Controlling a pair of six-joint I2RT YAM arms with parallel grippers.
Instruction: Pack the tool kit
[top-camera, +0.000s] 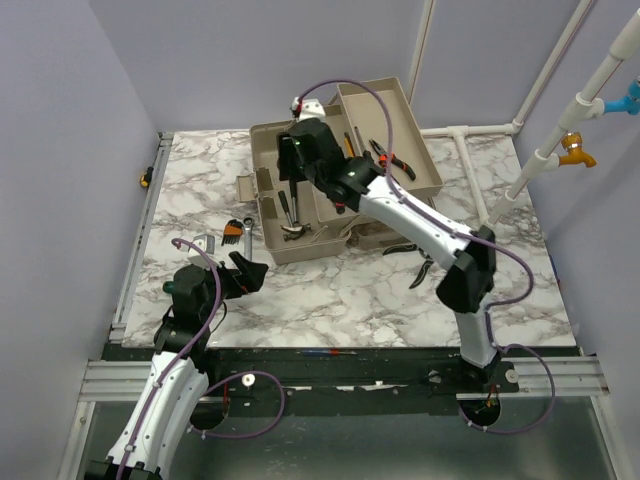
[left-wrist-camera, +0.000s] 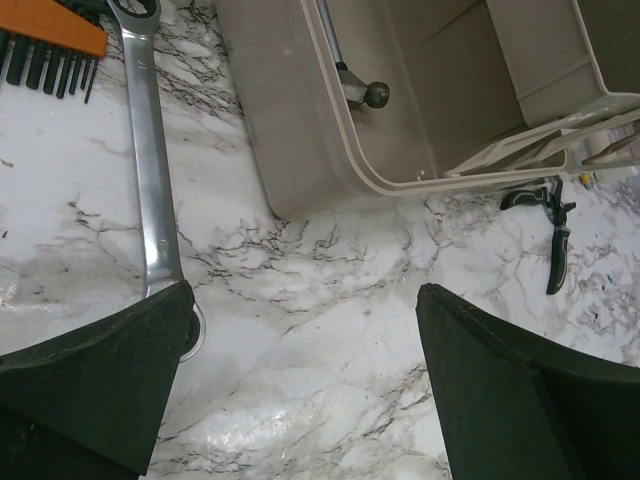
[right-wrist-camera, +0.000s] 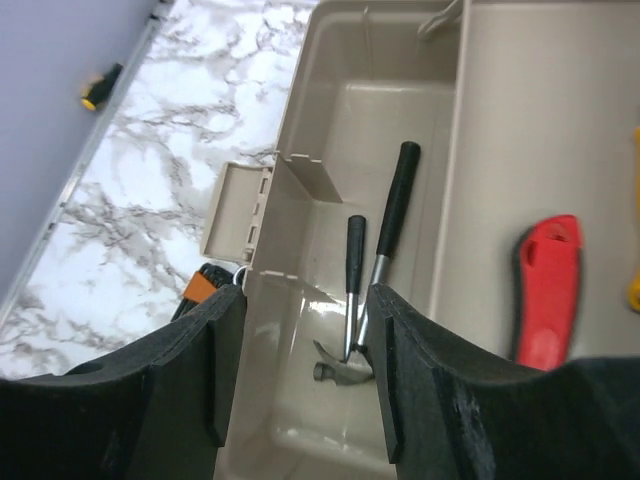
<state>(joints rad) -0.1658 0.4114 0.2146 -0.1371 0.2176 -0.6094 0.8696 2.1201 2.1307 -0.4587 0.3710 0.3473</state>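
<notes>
Two claws and one kit entered. Toolbox (top-camera: 310, 248): beige, lid and trays folded out, standing at the far middle of the marble table (top-camera: 330, 300). Right gripper (right-wrist-camera: 305, 295): we find it poised directly over the toolbox's deep main compartment, jaws partway apart with nothing between them. Below it on the compartment floor lie a larger hammer (right-wrist-camera: 395, 200) and a smaller hammer (right-wrist-camera: 355, 250), side by side, heads toward the claw; neither touches it. Red cutter (right-wrist-camera: 548, 290): in the tray on the claw's right. Left gripper (left-wrist-camera: 305, 300): jaws spread wide and empty, low over the table near the toolbox's front left corner. Wrench (left-wrist-camera: 150, 180): flat on the table, its end at the claw's left finger. Hex key set (left-wrist-camera: 50, 25): beyond the wrench. Dark pliers (left-wrist-camera: 555, 225): on the table beside the toolbox.
</notes>
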